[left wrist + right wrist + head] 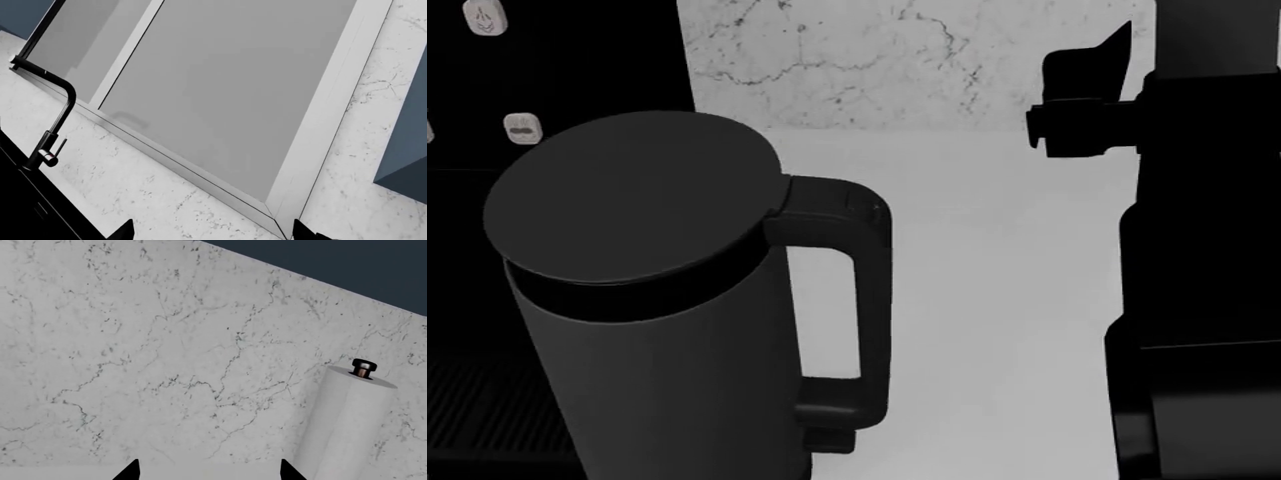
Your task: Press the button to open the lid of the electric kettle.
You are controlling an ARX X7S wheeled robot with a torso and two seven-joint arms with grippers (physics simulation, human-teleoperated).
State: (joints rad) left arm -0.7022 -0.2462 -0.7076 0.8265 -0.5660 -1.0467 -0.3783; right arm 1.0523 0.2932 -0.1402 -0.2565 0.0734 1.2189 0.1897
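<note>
- The electric kettle (pixel 654 330) stands upright at the near left of the head view on the pale surface (pixel 988 300), with its handle (pixel 847 300) turned toward the right.
- The lid (pixel 627 200) lies flat and closed on the kettle body.
- The button (pixel 864 208) sits at the top of the handle, just beside the lid's hinge; nothing touches it.
- A black appliance (pixel 547 60) stands directly behind the kettle, at the left.
- The right arm (pixel 1201 250) rises as a dark column at the right edge of the head view, well apart from the kettle and level with its upper half.
- The right hand (pixel 207 471) is spread, with two finger tips showing apart and nothing between them. It faces a marble wall (pixel 167 355), with a paper towel roll (pixel 347 425) to one side.
- The left hand (pixel 213 232) is likewise spread and empty. It points at a window (pixel 227 90), with a black tap (pixel 53 125) nearby.
</note>
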